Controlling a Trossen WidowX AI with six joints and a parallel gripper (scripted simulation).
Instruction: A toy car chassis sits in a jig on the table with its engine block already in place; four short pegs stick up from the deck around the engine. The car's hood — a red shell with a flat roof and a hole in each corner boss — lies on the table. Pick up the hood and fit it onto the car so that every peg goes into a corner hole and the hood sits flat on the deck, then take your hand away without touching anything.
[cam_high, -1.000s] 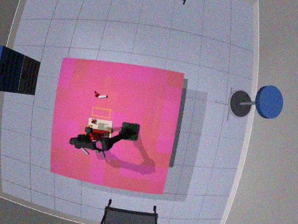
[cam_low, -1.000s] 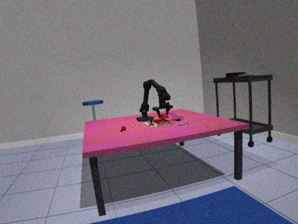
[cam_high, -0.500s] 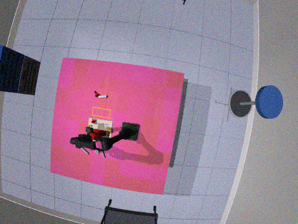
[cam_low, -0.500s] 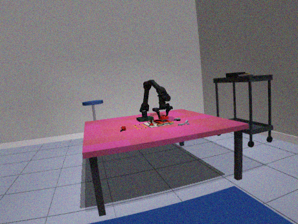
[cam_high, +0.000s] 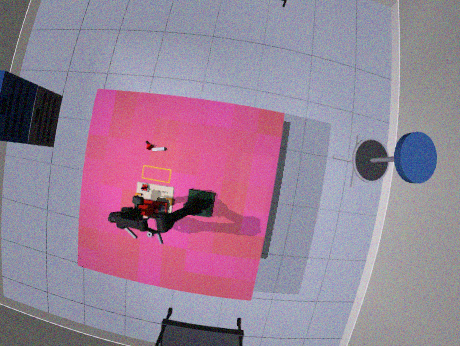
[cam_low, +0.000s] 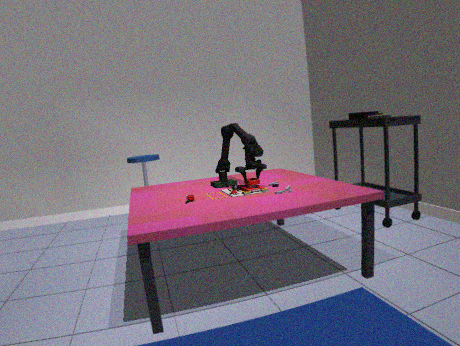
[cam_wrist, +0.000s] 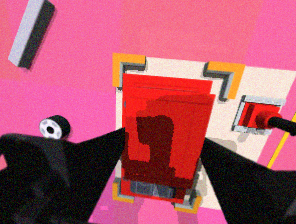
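Near the middle of the desk, as the top view has it, the arm is bent over its work.

"Where's the hood now?"

"The red hood is over the car chassis, between the orange corner brackets of the jig. The gripper is clamped on it, one finger at each long side."

"So it's been fitted?"

"I wouldn't say so. Picking up is done; this looks like the lining-up and lowering. A strip of chassis shows past one end of the hood, but I can't tell how much air is left beneath, or whether any peg has found its hole. The roof hides them all."

"What would you want next?"

"Square it to the deck, then straight down, slowly, level, until all four corners seat. If it's slightly turned, one boss could ride up on its peg and leave the shell tilted. Then spread the fingers only enough to free both sides and lift straight up."

"And that wheel?"

"It's lying apart, on the desk's bottom-edge side of the jig. Nothing should brush it on the way out."
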